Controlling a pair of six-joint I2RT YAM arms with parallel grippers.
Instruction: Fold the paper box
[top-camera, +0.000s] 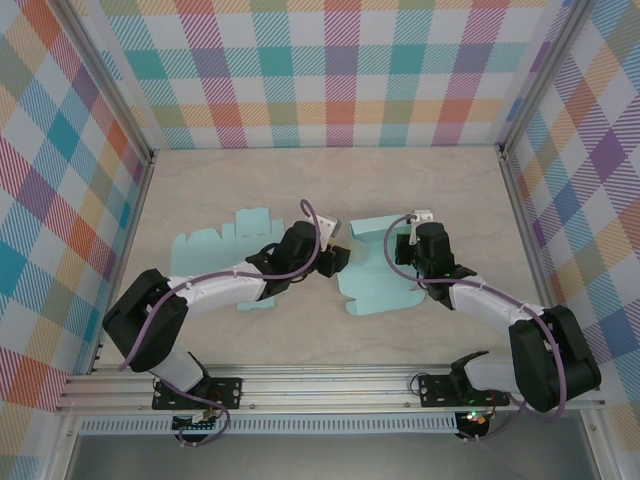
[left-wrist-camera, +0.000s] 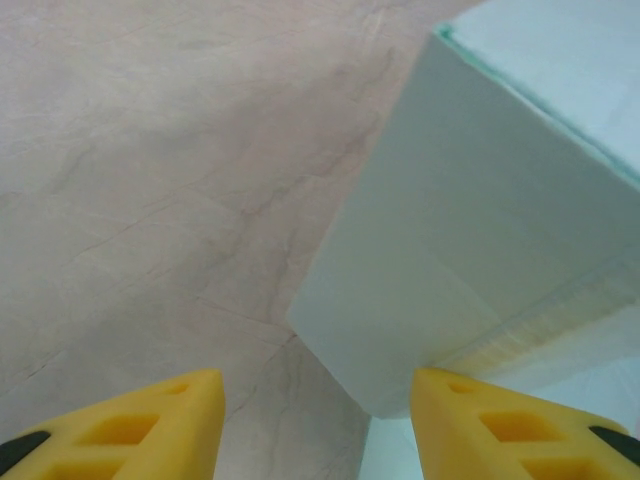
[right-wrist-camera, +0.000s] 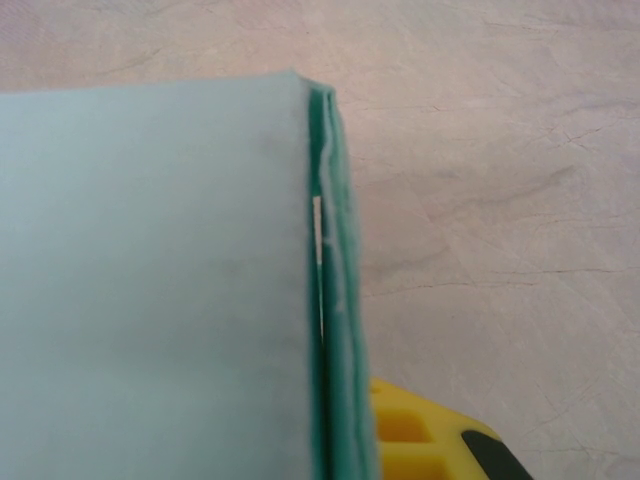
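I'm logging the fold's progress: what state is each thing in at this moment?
paper box: partly folded, one panel raised, the rest mostly flat.
left claw: open, the raised panel's corner between its fingers.
right claw: shut on the paper box's doubled-over edge.

Left arm (top-camera: 215, 290): black joints, white link shell.
Right arm (top-camera: 482, 300): same colours.
Cables (top-camera: 311, 214): purple.
Jaws: yellow, black-tipped.

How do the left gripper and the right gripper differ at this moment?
The left gripper has jaws apart; the right gripper has them shut. The left gripper grips nothing, the paper box corner loose between its jaws; the right gripper pinches its folded edge. Both have yellow fingers.
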